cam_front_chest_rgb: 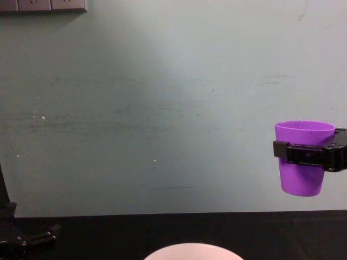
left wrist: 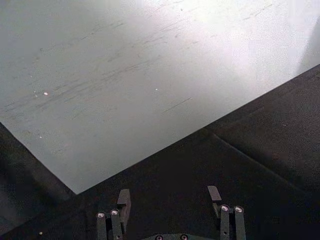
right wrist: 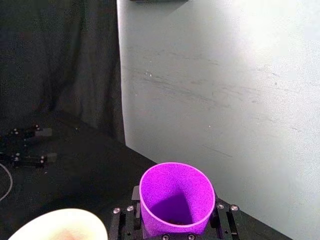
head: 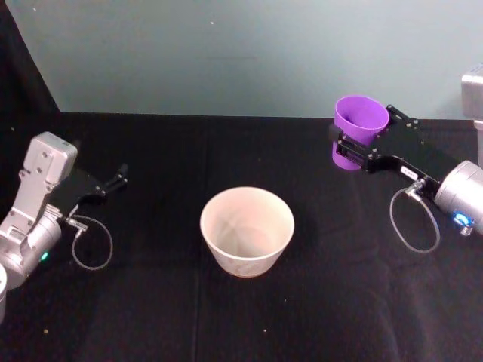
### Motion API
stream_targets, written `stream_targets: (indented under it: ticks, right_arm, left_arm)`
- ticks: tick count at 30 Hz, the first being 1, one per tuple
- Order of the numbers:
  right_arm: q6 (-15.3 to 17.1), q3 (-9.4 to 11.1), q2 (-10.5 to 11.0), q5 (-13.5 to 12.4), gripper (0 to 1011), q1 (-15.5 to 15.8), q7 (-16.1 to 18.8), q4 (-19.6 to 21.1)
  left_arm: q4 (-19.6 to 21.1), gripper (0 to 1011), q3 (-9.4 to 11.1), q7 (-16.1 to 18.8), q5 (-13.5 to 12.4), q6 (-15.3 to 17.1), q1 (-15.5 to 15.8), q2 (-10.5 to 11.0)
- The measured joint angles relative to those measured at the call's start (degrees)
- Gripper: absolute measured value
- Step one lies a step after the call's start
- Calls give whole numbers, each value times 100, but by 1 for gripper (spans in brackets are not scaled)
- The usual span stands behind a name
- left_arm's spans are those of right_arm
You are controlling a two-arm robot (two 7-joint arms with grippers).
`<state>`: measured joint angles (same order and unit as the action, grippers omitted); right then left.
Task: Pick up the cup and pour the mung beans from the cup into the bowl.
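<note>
The right gripper [head: 363, 145] has its jaws closed on the cup [cam_front_chest_rgb: 300, 181], one finger on each side of the wall just below the rim. That grip leaves the mouth clear for pouring. The cup sits between the jaws and stands upright with its mouth level, most likely so that nothing spills while it is carried. Its base hangs below the fingers, and in the chest view it is well clear of the table [head: 151, 317].

The right wrist view looks down into the cup, where only a small dark patch shows at the bottom. I cannot tell whether that is the mung beans, so the load is probably small.

Taking the bowl [head: 249, 260] as the landmark, the cup is to the bowl's right and farther back, well apart from it and higher than its rim. The bowl stands open on the table and its inside looks bare, so I judge the pour has not begun. The step in hand is bringing the cup over the bowl before tilting it.

The left gripper [left wrist: 170, 200] is well to the bowl's left and low by the table. Its jaws are spread and hold nothing, and it appears parked out of the way
</note>
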<state>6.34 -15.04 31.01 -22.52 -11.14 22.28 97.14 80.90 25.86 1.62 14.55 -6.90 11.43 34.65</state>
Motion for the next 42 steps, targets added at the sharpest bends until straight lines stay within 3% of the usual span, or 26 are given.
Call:
stream_targets:
  ticks: [42]
  right_arm:
    - [-8, 0, 0, 3, 744, 0, 7, -6]
  left_arm:
    - [0, 1000, 0, 0, 0, 0, 0, 0]
